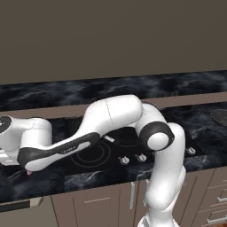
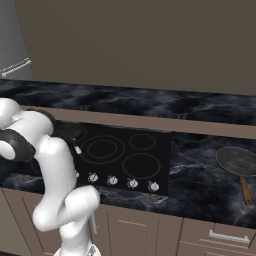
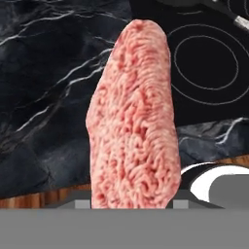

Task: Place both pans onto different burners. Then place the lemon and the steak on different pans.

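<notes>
While I reach far out to the left over the dark marble counter (image 1: 26,186), my jaws are clenched on the steak (image 3: 133,116): in the hand view the pink slab rises from between my finger tips and hangs clear above the stone, with a little of its pink edge peeping out under my wrist in the left base view. My gripper (image 3: 132,204) itself is mostly hidden behind the meat, so I judge the hold by how the slab stands from it. Just to the right lies the glossy black cooktop (image 2: 150,172), its burners (image 2: 102,148) drawn as thin grey rings. In the right base view a dark shape that I take for the smaller pan (image 2: 67,131) sits at the far left corner of the glass, partly behind my arm, its light-tipped handle pointing toward the nearer rings. Further right, well off the cooktop, the wider grey pan (image 2: 237,161) with the brown handle rests on the counter, so I judge it has yet to reach a burner. The lemon I cannot place. The step in hand, as I read it, is carrying the steak to a pan. To do it well I should keep the grip steady, lift high enough to clear the pan's rim and handle, travel right and away, centre over the pan floor, lower close, and only then let go.
</notes>
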Robot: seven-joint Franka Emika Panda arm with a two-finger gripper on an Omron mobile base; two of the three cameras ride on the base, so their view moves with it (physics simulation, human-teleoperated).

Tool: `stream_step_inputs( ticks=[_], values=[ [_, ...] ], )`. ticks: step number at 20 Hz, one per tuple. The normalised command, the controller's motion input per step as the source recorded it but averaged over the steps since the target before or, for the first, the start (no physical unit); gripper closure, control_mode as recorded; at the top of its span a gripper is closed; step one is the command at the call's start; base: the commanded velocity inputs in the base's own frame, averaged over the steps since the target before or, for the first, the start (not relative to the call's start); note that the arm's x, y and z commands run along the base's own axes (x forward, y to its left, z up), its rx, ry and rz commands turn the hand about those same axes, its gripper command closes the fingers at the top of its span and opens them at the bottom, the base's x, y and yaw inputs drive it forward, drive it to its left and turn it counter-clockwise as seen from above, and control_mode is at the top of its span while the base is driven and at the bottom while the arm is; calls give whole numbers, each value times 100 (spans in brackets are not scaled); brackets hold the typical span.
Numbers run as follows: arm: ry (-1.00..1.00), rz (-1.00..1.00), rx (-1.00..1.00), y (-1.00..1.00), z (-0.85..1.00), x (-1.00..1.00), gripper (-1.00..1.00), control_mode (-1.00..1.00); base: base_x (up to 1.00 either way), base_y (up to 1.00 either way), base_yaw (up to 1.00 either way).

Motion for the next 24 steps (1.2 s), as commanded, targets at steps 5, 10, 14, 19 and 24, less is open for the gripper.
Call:
stream_step_inputs(
  ticks=[5, 10, 14, 19, 24],
  values=[
    [-1, -8, 16, -78, 30, 1, 100, -100, 0, 0, 0],
    [0, 0, 14, -86, 21, 3, 100, -100, 0, 0, 0],
    [0, 0, 9, -78, 23, 30, 100, -100, 0, 0, 0],
    [0, 0, 4, -62, 32, 41, 100, -100, 0, 0, 0],
    [3, 0, 0, -40, 22, 72, 100, -100, 0, 0, 0]
  ],
)
